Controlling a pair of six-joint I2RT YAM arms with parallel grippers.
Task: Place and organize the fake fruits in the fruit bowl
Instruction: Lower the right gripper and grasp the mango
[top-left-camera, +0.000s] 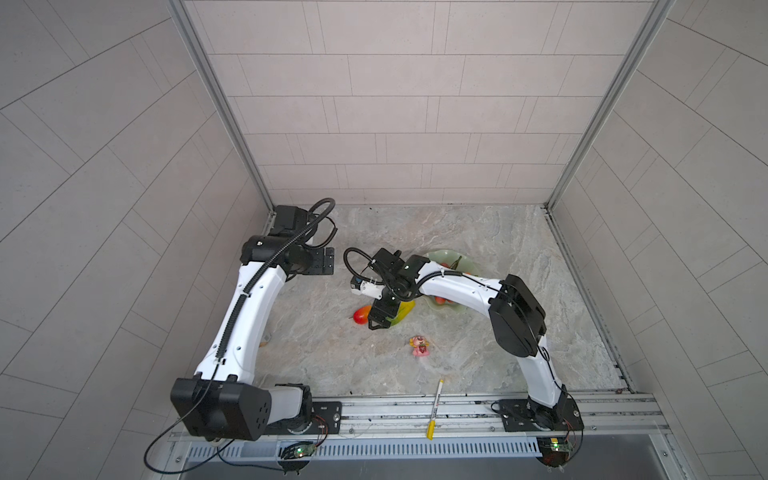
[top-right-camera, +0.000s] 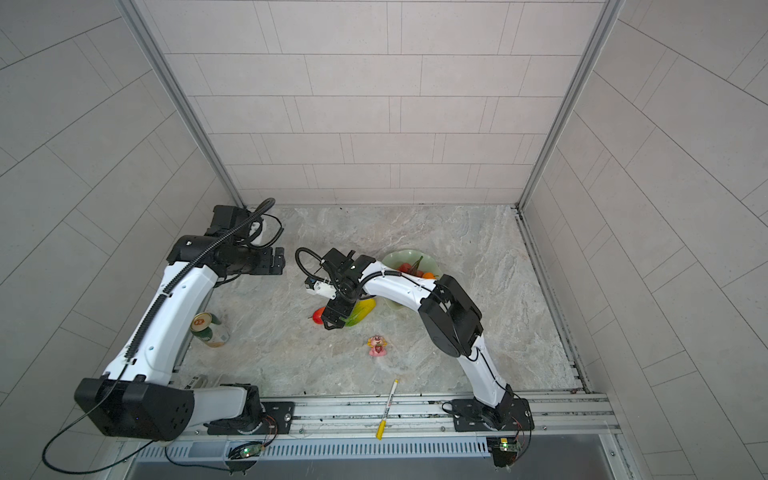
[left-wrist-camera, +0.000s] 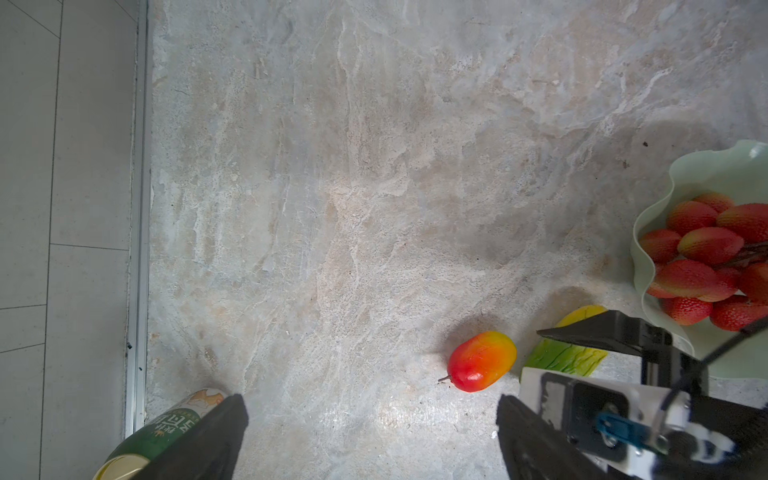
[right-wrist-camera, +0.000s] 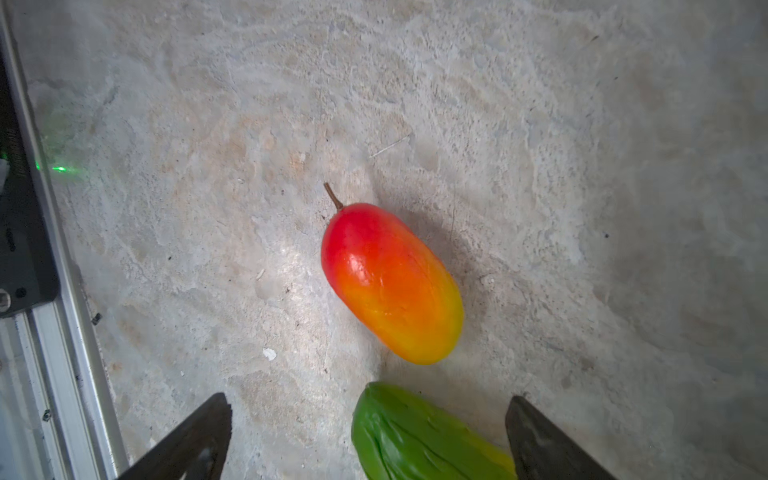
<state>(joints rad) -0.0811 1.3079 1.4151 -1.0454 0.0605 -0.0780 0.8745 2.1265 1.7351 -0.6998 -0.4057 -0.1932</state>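
Straddling the green-to-yellow fruit (right-wrist-camera: 415, 436) on the bench (top-left-camera: 478, 332), right gripper (right-wrist-camera: 370, 401) jaws wide open, nothing held — an off-centre squeeze on glossy skin could squirt it into the mango (top-left-camera: 362, 314) at 9 o'clock, away from the fruit bowl (top-left-camera: 446, 252) at 2 o'clock; left gripper (left-wrist-camera: 370, 401) jaws open too.

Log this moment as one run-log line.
right gripper: open over green-yellow fruit | left gripper: open, empty | bowl: red fruit bunch, orange | table: mango, green-yellow fruit
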